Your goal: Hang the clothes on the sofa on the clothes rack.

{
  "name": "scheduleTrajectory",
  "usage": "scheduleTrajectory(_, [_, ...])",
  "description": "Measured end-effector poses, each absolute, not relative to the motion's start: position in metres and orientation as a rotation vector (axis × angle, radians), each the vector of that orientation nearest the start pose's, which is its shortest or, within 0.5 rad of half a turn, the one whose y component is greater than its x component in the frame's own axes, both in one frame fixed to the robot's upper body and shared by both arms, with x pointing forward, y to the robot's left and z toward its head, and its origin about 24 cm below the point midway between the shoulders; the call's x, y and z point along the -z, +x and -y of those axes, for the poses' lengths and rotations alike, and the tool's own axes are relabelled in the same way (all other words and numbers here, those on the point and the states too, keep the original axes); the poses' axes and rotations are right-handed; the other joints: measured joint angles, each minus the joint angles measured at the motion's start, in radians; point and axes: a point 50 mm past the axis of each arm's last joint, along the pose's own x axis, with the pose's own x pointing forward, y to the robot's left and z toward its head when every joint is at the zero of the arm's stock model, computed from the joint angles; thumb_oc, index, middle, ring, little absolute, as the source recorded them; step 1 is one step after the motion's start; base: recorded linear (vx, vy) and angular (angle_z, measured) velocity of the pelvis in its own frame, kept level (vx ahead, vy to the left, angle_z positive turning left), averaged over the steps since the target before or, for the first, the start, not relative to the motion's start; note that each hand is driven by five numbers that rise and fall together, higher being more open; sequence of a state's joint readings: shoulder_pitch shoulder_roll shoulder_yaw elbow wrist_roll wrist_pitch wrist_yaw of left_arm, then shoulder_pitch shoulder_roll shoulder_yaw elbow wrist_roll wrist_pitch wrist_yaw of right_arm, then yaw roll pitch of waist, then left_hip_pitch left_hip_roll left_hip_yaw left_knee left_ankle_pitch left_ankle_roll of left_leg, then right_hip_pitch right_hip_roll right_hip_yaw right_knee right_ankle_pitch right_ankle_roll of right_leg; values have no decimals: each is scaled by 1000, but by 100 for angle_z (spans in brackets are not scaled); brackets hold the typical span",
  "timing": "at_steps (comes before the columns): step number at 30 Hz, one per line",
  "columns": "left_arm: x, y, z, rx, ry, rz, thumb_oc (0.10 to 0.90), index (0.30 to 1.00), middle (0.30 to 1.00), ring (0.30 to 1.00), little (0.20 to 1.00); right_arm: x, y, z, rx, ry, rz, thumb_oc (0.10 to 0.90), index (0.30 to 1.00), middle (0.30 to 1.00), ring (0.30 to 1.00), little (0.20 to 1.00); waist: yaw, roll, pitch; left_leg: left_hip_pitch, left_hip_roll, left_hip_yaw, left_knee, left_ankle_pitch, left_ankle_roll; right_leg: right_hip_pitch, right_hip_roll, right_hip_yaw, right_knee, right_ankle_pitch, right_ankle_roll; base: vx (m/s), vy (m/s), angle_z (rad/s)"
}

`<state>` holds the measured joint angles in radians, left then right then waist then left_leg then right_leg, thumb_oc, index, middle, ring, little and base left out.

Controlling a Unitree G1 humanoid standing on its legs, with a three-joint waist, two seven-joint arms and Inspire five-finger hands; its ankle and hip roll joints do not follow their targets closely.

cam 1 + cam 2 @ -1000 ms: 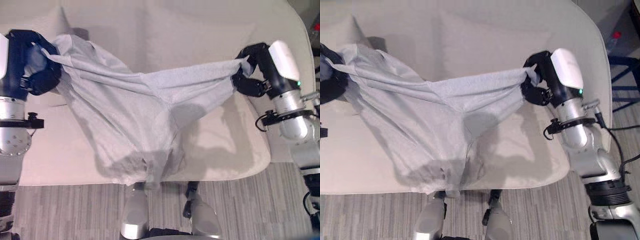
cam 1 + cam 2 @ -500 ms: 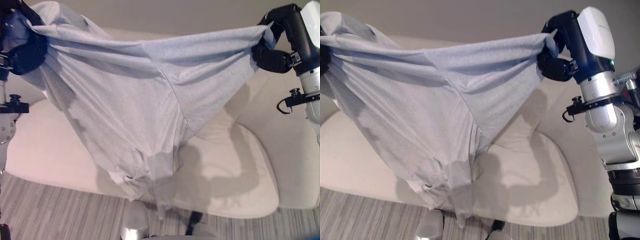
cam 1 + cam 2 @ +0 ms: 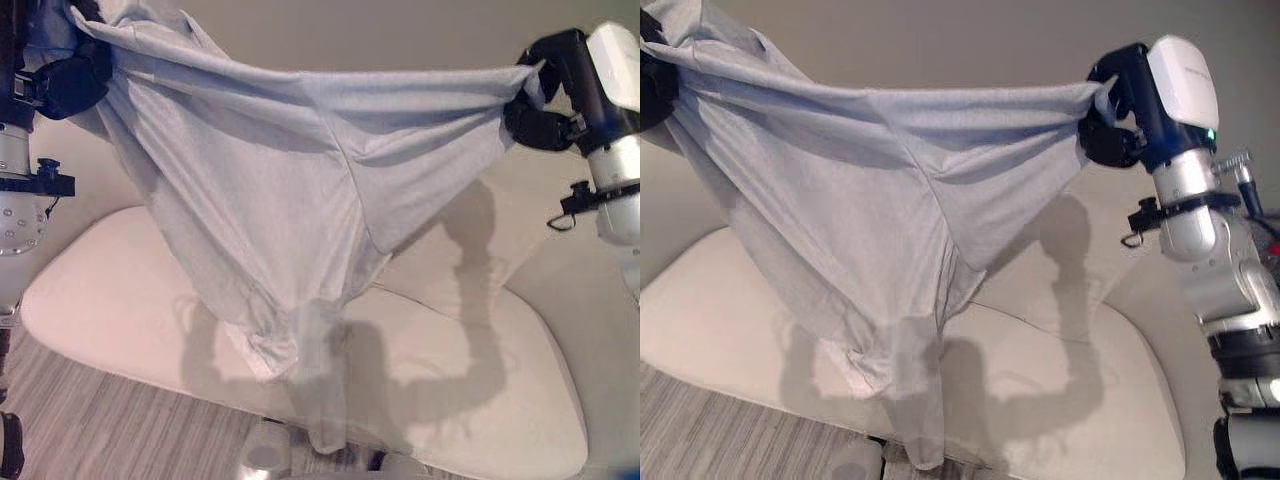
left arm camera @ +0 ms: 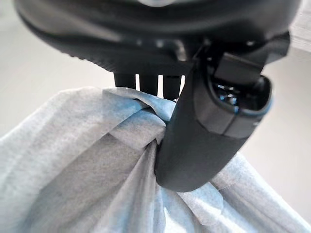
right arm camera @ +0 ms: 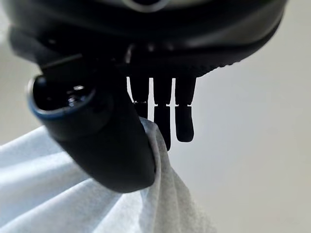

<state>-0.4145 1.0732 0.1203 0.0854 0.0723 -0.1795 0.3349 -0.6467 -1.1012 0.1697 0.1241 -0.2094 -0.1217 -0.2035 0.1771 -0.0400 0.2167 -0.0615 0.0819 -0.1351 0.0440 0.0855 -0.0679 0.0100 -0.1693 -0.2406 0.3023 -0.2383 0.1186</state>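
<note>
Pale grey cloth bunched under left hand (image 4: 194,141) thumb, pinched against fingers (image 4: 148,82). Right hand (image 5: 102,145) likewise clamps other end of garment (image 3: 290,200) between thumb and fingers (image 5: 184,116). Both arms raised, spread wide, hands near upper corners of head views. One garment, stretched taut along top edge, body sagging, lower hem hanging clear above cream sofa (image 3: 480,400) seat. Striped floor (image 3: 90,420) beside sofa front edge.
</note>
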Motion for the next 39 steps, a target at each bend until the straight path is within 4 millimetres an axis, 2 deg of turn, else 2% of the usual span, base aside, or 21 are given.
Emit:
scheduleTrajectory(5, [-289,271,-306,-459,963,761,400,300,300,300,300,-315,303,264,284,-1251,745,400,300,300,300,300,6,5,-8,-35,-14,26,33,20,-49,42,-5,-59,-24,3,-5,-202,236,35])
scheduleTrajectory(11, [-289,280,-295,-439,933,778,400,300,300,300,300,-321,302,265,286,-1281,748,400,300,300,300,300,-14,0,-7,-69,-23,129,-3,22,3,55,-27,-120,-60,24,-3,-41,433,38])
scheduleTrajectory(12, [-288,282,-295,-436,926,781,400,300,300,300,300,-315,302,266,278,-1279,746,400,300,300,300,300,-34,-38,1,-86,-5,187,20,-27,-29,54,-75,-113,-69,48,-11,46,580,52])
scheduleTrajectory(13, [-292,284,-295,-438,914,788,400,300,300,300,300,-311,302,270,284,-1274,727,400,300,300,300,300,-53,-63,13,-127,46,200,136,-51,3,76,-88,-124,-92,50,-6,93,705,39])
scheduleTrajectory(15, [-290,287,-293,-422,899,783,400,300,300,300,300,-306,302,276,298,-1269,703,400,300,300,300,300,-57,-62,15,-138,191,151,234,-73,-43,90,-85,-112,-98,56,3,129,911,10])
scheduleTrajectory(16, [-284,290,-290,-396,905,766,400,300,300,300,300,-300,302,282,310,-1271,674,400,300,300,300,300,-73,-45,9,-112,253,103,178,-32,-84,97,-92,-95,-89,62,15,108,812,6])
scheduleTrajectory(17, [-275,294,-286,-364,903,743,400,300,300,300,300,-295,301,288,322,-1285,632,400,300,300,300,300,-93,-20,0,-55,276,69,114,131,-64,87,-102,-84,-75,70,51,142,787,-13])
scheduleTrajectory(18, [-270,294,-284,-349,901,732,400,300,300,300,300,-292,300,287,322,-1283,634,400,300,300,300,300,-84,-4,-17,-31,271,56,89,65,-157,82,-122,-48,-75,91,84,43,565,-27])
scheduleTrajectory(19, [-271,295,-284,-352,900,732,400,300,300,300,300,-290,301,286,308,-1297,623,400,300,300,300,300,-96,-13,-15,-25,234,42,94,13,-183,94,-165,-38,-115,135,122,17,766,-18])
scheduleTrajectory(20, [-272,297,-282,-353,888,733,400,300,300,300,300,-288,301,286,302,-1299,619,400,300,300,300,300,-110,-28,-16,-26,186,41,82,-10,-184,95,-205,-71,-134,171,92,-91,757,10])
scheduleTrajectory(23, [-276,300,-274,-344,831,753,400,300,300,300,300,-286,303,282,298,-1284,623,400,300,300,300,300,-99,-29,-4,-15,119,92,76,-48,-132,-23,-302,-117,-47,266,122,-132,776,-19])
scheduleTrajectory(24, [-284,302,-271,-346,834,774,400,300,300,300,300,-284,304,280,291,-1273,626,400,300,300,300,300,-99,-44,4,-27,93,147,95,-57,-115,24,-302,-215,-141,321,74,-50,215,10])
scheduleTrajectory(27, [-295,303,-256,-311,810,840,400,300,300,300,300,-285,304,284,317,-1267,610,400,300,300,300,300,-101,-38,8,-41,61,133,112,-67,-98,57,-293,-149,-174,399,77,-45,577,41])
scheduleTrajectory(29, [-306,307,-242,-276,804,884,400,300,300,300,300,-287,305,289,337,-1274,592,400,300,300,300,300,-101,-9,14,-17,91,96,67,-64,-83,-5,-246,-35,-29,277,137,42,392,49])
scheduleTrajectory(30, [-313,306,-240,-288,787,913,400,300,300,300,300,-294,305,286,338,-1271,626,400,300,300,300,300,-106,-4,17,-8,118,98,26,-61,-85,-56,-143,26,37,142,122,12,241,21])
scheduleTrajectory(31, [-313,306,-241,-298,775,915,400,300,300,300,300,-299,304,283,336,-1269,649,400,300,300,300,300,-91,-7,16,3,125,100,10,-56,-95,-76,-109,25,46,83,55,-24,144,10])
scheduleTrajectory(32, [-311,306,-244,-311,771,900,400,300,300,300,300,-305,304,278,327,-1264,692,400,300,300,300,300,-80,-7,17,1,138,96,14,-52,-94,-32,-34,96,-67,44,51,-31,116,-3])
scheduleTrajectory(34, [-304,310,-244,-299,791,856,400,300,300,300,300,-309,306,277,331,-1267,694,400,300,300,300,300,-79,-15,28,-10,135,72,36,-4,-78,37,-11,106,-147,108,45,-4,126,18])
scheduleTrajectory(36, [-297,308,-247,-299,799,836,400,300,300,300,300,-319,307,276,354,-1273,703,400,300,300,300,300,-77,-53,24,17,-16,5,-45,-57,-91,77,-62,121,-226,137,55,-14,103,-9])
scheduleTrajectory(37, [-297,307,-248,-302,800,835,400,300,300,300,300,-330,304,276,378,-1273,733,400,300,300,300,300,-68,-24,17,23,-68,16,-61,-13,-19,80,-44,125,-249,150,66,-41,169,-29])
scheduleTrajectory(39, [-302,303,-254,-328,796,851,400,300,300,300,300,-334,305,272,386,-1243,763,400,300,300,300,300,-68,-55,29,5,-69,23,-21,1,-39,85,-51,128,-268,154,66,-23,252,-11])
